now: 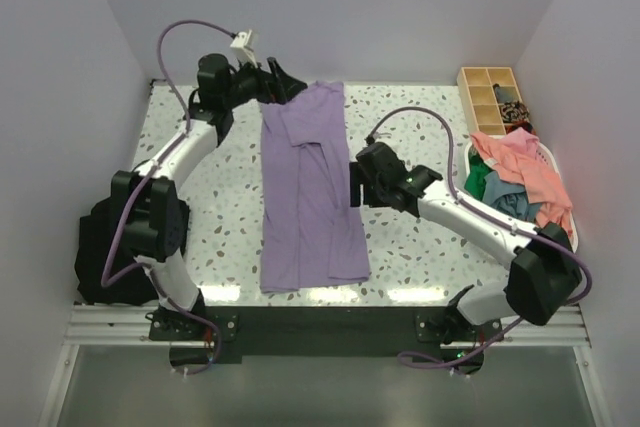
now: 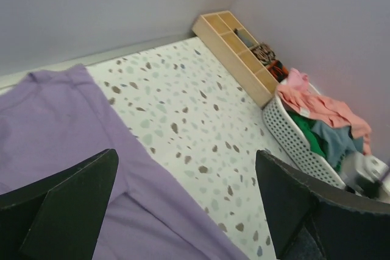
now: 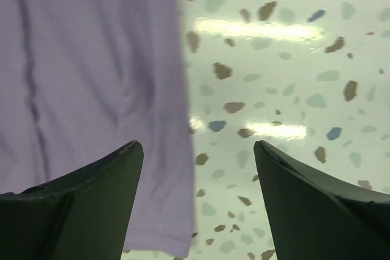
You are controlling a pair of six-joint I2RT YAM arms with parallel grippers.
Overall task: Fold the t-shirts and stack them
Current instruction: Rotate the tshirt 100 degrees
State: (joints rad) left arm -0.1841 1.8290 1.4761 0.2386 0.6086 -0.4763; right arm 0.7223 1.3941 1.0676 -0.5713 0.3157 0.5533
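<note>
A lavender-purple t-shirt (image 1: 308, 192) lies lengthwise on the speckled table, its sides folded in to a narrow strip. My left gripper (image 1: 283, 86) is open and empty high above the shirt's far left corner; the shirt (image 2: 67, 132) fills the lower left of its wrist view. My right gripper (image 1: 354, 185) is open and empty over the shirt's right edge at mid length; that edge (image 3: 109, 89) runs down between its fingers. More t-shirts, salmon-pink (image 1: 522, 165) and green or teal (image 1: 480, 183), are heaped in a white basket (image 2: 291, 140) at the right.
A wooden divided tray (image 1: 492, 97) stands at the back right, also in the left wrist view (image 2: 237, 53). A black fabric bundle (image 1: 100, 252) sits at the table's left near edge. White walls close in the back and sides.
</note>
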